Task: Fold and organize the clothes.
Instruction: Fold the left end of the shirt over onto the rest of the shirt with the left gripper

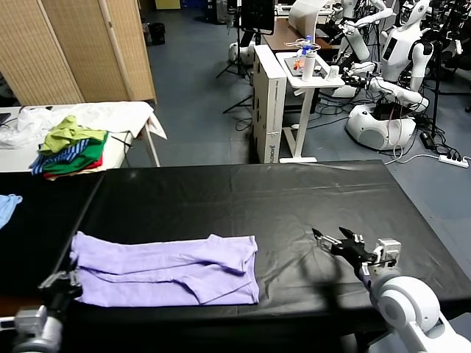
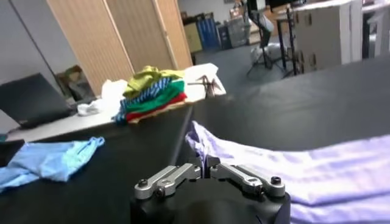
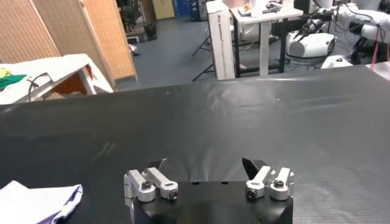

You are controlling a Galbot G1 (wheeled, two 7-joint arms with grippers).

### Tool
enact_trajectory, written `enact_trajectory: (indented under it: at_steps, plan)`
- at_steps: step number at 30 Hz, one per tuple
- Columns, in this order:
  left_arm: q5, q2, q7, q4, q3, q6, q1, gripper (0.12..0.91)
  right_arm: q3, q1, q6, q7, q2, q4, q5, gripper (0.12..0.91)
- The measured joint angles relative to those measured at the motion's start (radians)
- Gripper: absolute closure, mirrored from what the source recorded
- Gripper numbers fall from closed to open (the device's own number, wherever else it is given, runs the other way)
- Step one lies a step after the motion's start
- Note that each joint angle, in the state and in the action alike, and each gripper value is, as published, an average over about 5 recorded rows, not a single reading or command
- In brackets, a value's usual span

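The pale lavender T-shirt lies folded lengthwise on the black table, near its front left. My left gripper sits at the shirt's left end. In the left wrist view this gripper is shut, and a thin corner of the T-shirt runs down between its fingertips. Over the front right of the table my right gripper hovers to the right of the shirt and apart from it. The right wrist view shows that gripper open with nothing between its fingers, and an end of the T-shirt off to one side.
A pile of green, yellow and striped garments rests on a white side table at the back left. A light blue cloth lies at the far left edge. A folding screen, a white stand and other robots stand behind.
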Motion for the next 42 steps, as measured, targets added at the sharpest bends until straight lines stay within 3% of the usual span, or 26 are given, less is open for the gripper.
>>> enact_trajectory:
  at_steps: [8, 16, 27, 42]
  plan:
    - [-0.075, -0.122, -0.064, -0.083, 0.21, 0.058, -0.039, 0.847, 0.047, -0.061, 0.006, -0.006, 0.012, 0.0, -0.035, 0.118]
    - [-0.104, -0.154, -0.099, -0.098, 0.405, 0.074, -0.084, 0.847, 0.074, -0.111, 0.009, -0.009, 0.024, 0.0, -0.058, 0.118]
    - [-0.123, -0.181, -0.1, -0.068, 0.572, 0.078, -0.146, 0.847, 0.065, -0.125, 0.01, -0.01, 0.035, -0.003, -0.08, 0.118]
    - [-0.087, -0.225, -0.068, -0.03, 0.676, 0.073, -0.161, 0.847, 0.051, -0.128, 0.012, -0.011, 0.052, -0.007, -0.1, 0.118]
